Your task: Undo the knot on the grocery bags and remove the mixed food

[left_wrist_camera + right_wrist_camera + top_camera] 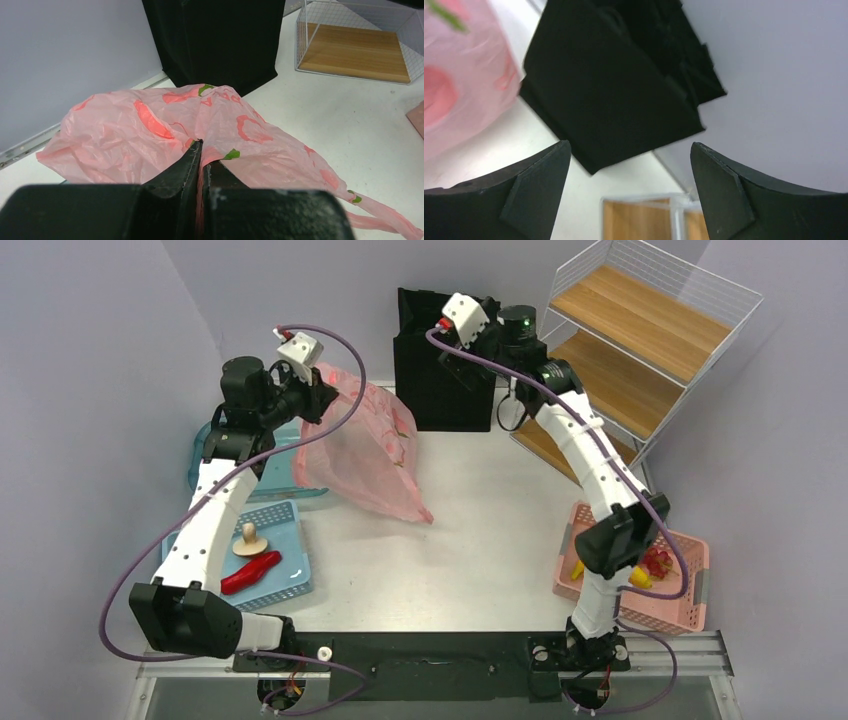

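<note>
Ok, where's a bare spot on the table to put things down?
The biggest bare patch is the middle of the table, bordered by the bag, the blue tray and the pink basket. It is crowded at the back: the left gripper pinches the bag there, beside the tote and the shelf.

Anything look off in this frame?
Nothing is spilled or broken. One odd bit: the pink bag hangs lopsided from the shut left gripper, its lower corner resting on the table. The right gripper is open and empty by the black tote.
</note>
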